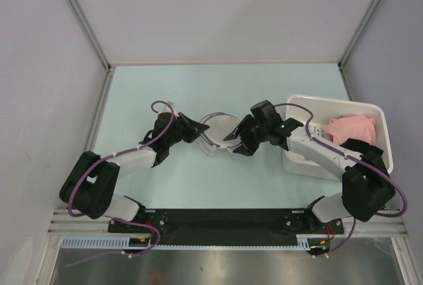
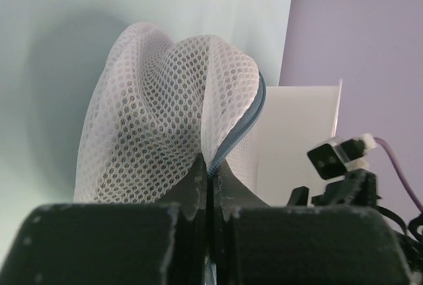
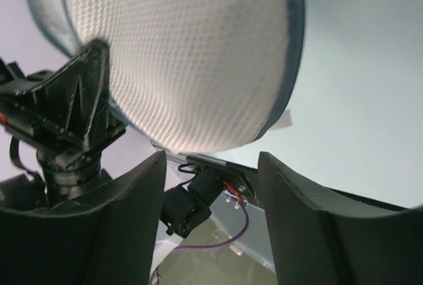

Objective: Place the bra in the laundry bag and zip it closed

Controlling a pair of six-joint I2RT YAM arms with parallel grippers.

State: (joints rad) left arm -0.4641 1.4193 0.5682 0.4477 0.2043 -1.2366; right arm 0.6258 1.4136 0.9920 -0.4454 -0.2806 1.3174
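Observation:
The laundry bag [image 1: 219, 131], a round white mesh pouch with a blue-grey zip rim, is held up on edge at the table's middle. My left gripper [image 1: 199, 130] is shut on its rim at the left; in the left wrist view the gripper [image 2: 210, 163] pinches the zipper edge, with the bag [image 2: 165, 113] bulging above it. My right gripper [image 1: 234, 145] is open at the bag's right side. In the right wrist view the gripper [image 3: 211, 157] is just below the bag [image 3: 192, 53] and apart from it. The olive bra is not in view, and I cannot tell if it is inside.
A white rectangular bin [image 1: 297, 103] stands at the right with a pink garment [image 1: 353, 128] in it, close behind the right arm. Grey walls enclose the pale green table [image 1: 218, 86] on the left, far and right sides.

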